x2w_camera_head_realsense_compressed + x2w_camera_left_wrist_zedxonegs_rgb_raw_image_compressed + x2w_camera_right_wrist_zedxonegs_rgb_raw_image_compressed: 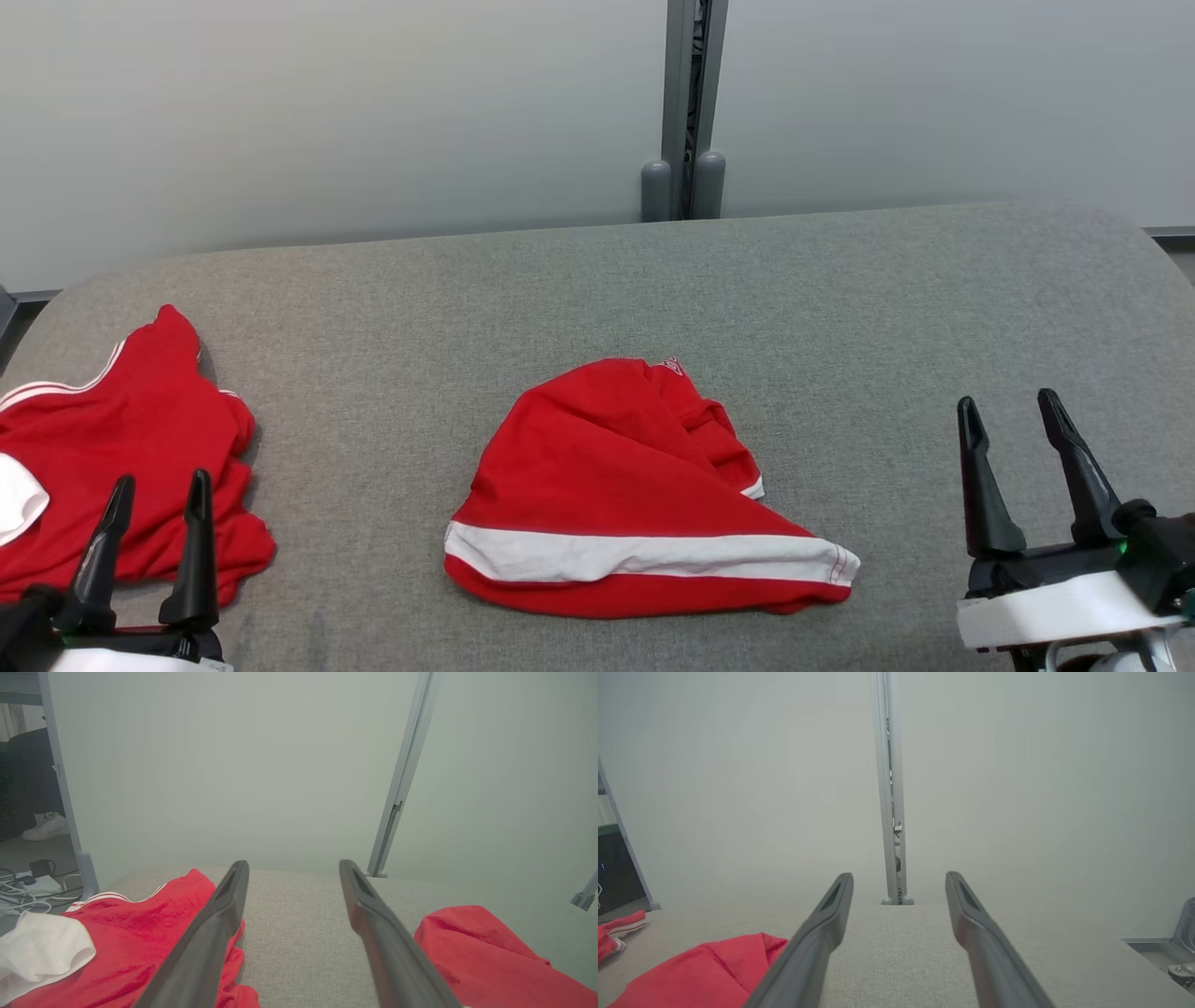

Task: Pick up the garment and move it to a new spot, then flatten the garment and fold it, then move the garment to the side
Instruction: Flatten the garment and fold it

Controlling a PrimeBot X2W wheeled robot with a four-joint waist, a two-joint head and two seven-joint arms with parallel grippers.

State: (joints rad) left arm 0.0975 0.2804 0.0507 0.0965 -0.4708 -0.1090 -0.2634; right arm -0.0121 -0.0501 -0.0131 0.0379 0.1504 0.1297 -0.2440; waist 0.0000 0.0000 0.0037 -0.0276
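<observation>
Left gripper (pixel 161 478) is raised at the near-left edge of the table (pixel 840 280), two dark fingers pointing toward the table's far side, spread apart, nothing between them. Right gripper (pixel 1006 399) is at the table's near-right edge, fingers also pointing to the far side, parted and empty. White wrist housing behind it, small green light on.

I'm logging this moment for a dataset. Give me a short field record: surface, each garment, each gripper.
surface: grey fabric-covered table
centre garment: red, white band, crumpled, not flattened
left garment: red, white trim, bunched near the table's left edge
left gripper: open, empty, at the left garment's near side
right gripper: open, empty, apart from the centre garment
</observation>
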